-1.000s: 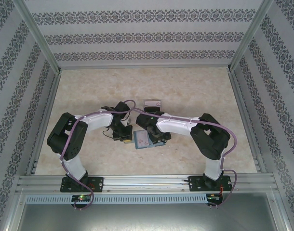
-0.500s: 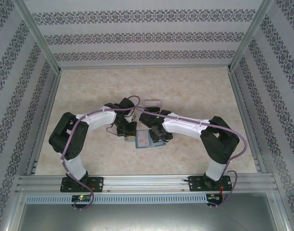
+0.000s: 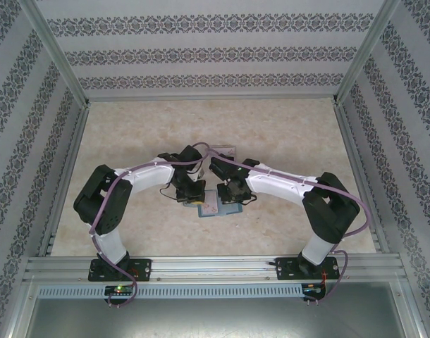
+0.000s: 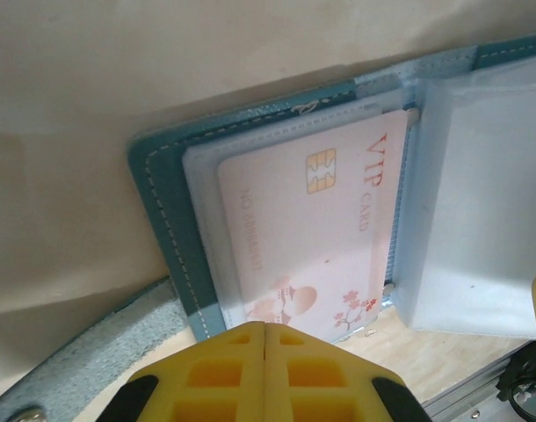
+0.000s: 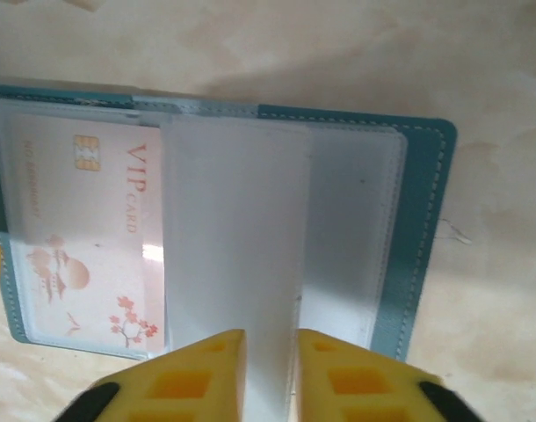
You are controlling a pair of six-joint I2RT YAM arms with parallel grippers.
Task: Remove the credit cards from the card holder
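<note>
The teal card holder (image 3: 218,209) is laid open on the desk (image 3: 285,134), between the two arms. The left pincer (image 4: 265,341) is fully closed and set at the holder's edge, judged to pin it flat. The right pincer (image 5: 270,341) is narrowed to a slit around a clear sleeve leaf (image 5: 233,220); a firm hold cannot be confirmed. The pink VIP card (image 4: 303,229), not yet drawn out, is read through its sleeve in the wrist views, while the overhead view gives the holder's place.

I see teal card holder (image 5: 426,220), pale stitching; pinkish-white credit card (image 4: 312,237), orange-red VIP lettering, blossom print, gold chip; frosted sleeves (image 5: 233,229); yellow left gripper (image 4: 265,330), right gripper (image 5: 270,340); beige marbled table (image 3: 285,127).
</note>
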